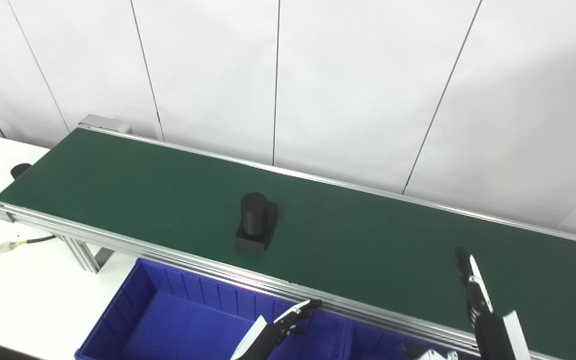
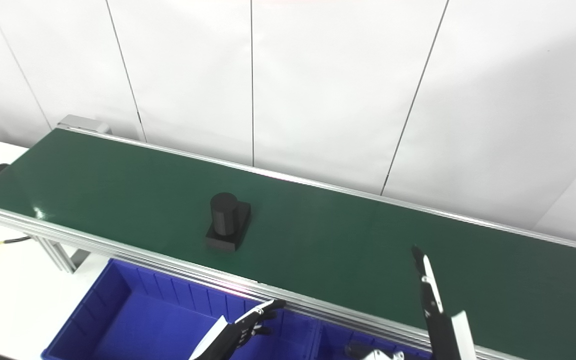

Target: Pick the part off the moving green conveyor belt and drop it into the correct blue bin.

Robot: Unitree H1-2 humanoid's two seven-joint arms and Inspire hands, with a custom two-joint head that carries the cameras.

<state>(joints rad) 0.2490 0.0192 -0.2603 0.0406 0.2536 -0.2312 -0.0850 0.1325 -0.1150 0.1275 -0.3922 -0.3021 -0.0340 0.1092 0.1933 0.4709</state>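
A black part (image 1: 256, 221), a cylinder upright on a square base, stands on the green conveyor belt (image 1: 368, 240) near its front edge, left of centre. My left hand (image 1: 278, 327) is open and empty, low over the blue bin (image 1: 168, 315), below and right of the part. My right hand (image 1: 478, 300) is open and empty, fingers stretched out over the belt's right part, well right of the part.
A second blue bin (image 1: 368, 342) adjoins the first at the bottom edge, mostly hidden. The belt's aluminium frame (image 1: 118, 240) runs between bins and belt. A cable with a connector (image 1: 8, 246) lies on the white table at left. White wall panels stand behind.
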